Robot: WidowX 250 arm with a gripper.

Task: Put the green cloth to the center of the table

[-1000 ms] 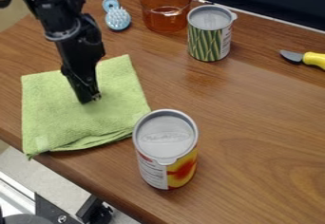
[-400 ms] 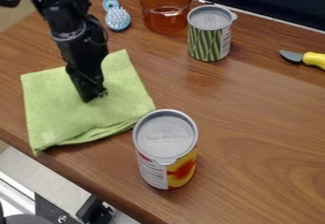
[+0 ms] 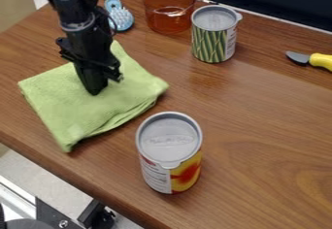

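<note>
Pincer (image 3: 96,91) on green cloth (image 3: 97,111), can't tell if spread or pinching; likely transfer step, next: toward table (image 3: 259,126) center.

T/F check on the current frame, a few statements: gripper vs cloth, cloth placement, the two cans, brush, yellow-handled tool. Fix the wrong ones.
1. The gripper is down at the green cloth. True.
2. The green cloth lies at the center of the table. False: it lies toward the left of the view, by the near-left table edge.
3. Both the green-striped can and the red-and-yellow can stand upright. True.
4. The brush lies on the cloth. False: the blue brush lies beyond it, beside the amber cup.
5. The yellow-handled tool is at the right edge of the view. True.
</note>
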